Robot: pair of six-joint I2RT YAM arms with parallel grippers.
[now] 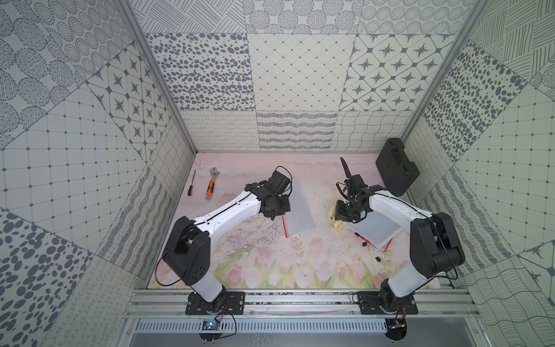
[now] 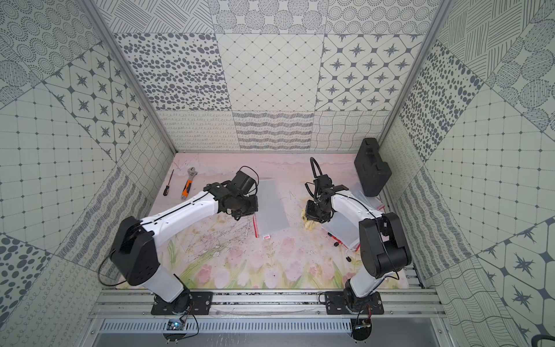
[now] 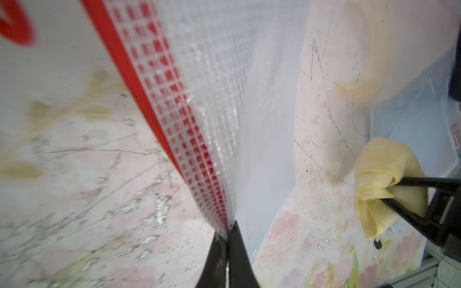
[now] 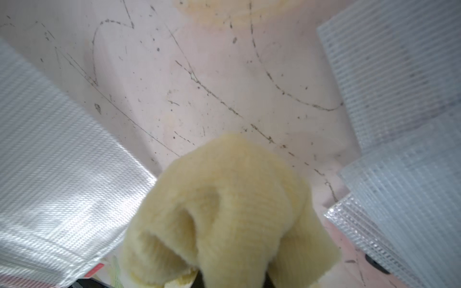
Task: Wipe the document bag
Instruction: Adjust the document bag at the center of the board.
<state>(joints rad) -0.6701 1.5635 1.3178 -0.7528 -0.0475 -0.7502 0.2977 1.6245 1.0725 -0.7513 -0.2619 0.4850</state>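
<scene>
The document bag (image 1: 300, 210) (image 2: 271, 207) is a clear mesh pouch with a red zip edge, lying mid-table in both top views. My left gripper (image 1: 274, 210) (image 3: 228, 227) is shut on the bag's (image 3: 224, 99) red-zip edge, and the sheet comes straight out from between the jaws. My right gripper (image 1: 341, 214) (image 3: 394, 192) is shut on a bunched yellow cloth (image 1: 336, 220) (image 3: 379, 179) (image 4: 229, 212). The cloth hangs over the table just right of the bag (image 4: 50, 174), apart from it, and hides the right fingertips in the right wrist view.
A stack of other mesh bags (image 1: 378, 228) (image 4: 399, 124) lies under the right arm. A black case (image 1: 396, 166) leans in the back right corner. An orange-handled wrench (image 1: 211, 186) and a screwdriver (image 1: 191, 183) lie at the back left. The floral mat (image 1: 270, 264) is scuffed.
</scene>
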